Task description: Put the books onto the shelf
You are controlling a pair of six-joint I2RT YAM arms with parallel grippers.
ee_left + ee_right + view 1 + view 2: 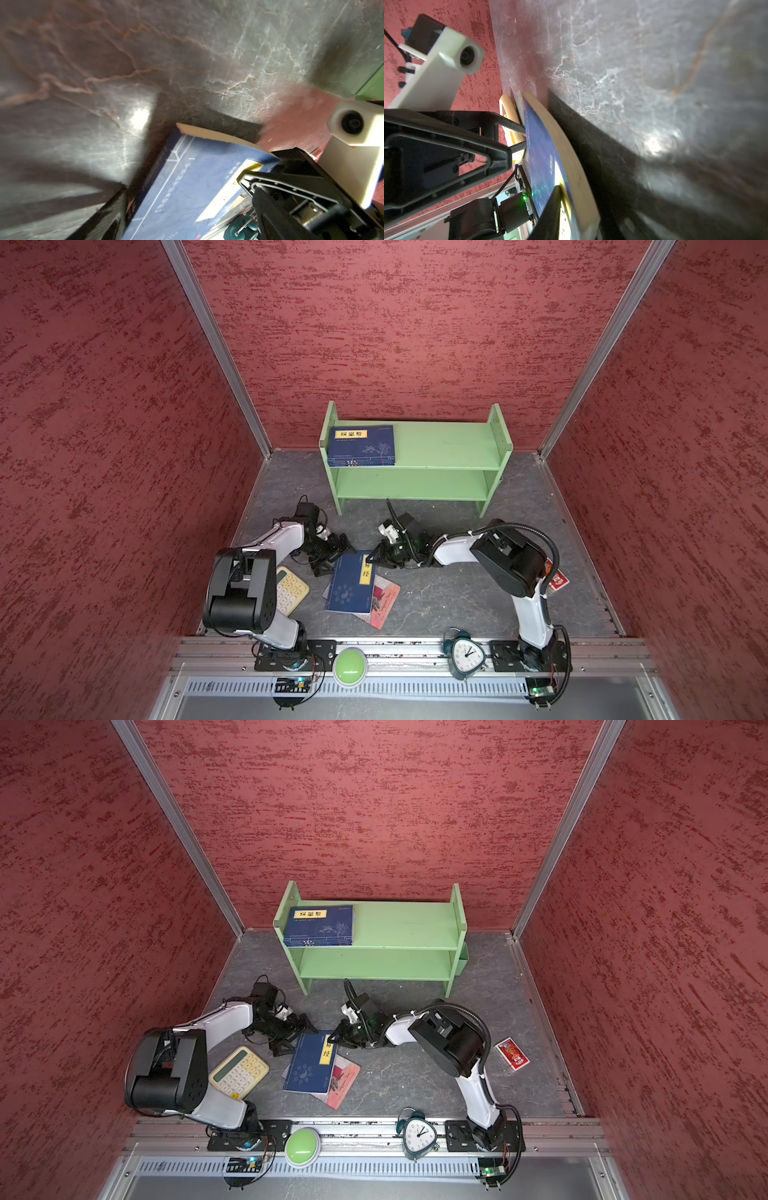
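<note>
books sit in two places: one navy book lies flat at the left end of the top tier of the shelf, with another edge showing under it, and a loose navy book lies on the grey floor in front, on top of a pink book. the right gripper is pinched on the loose navy book's far corner by the yellow label, and in the right wrist view that edge bows upward. held by one corner, such a thin paperback may sag, slip out or fan open as it rises, and it could drag the pink book along. the left gripper stands spread wide just beside the other far corner, holding nothing; the two tools are close enough to knock together. a calculator lies near the left arm, a clock and green button sit on the front rail, and a red packet lies well off to the right. the shelf's front lip lies across the path.
</note>
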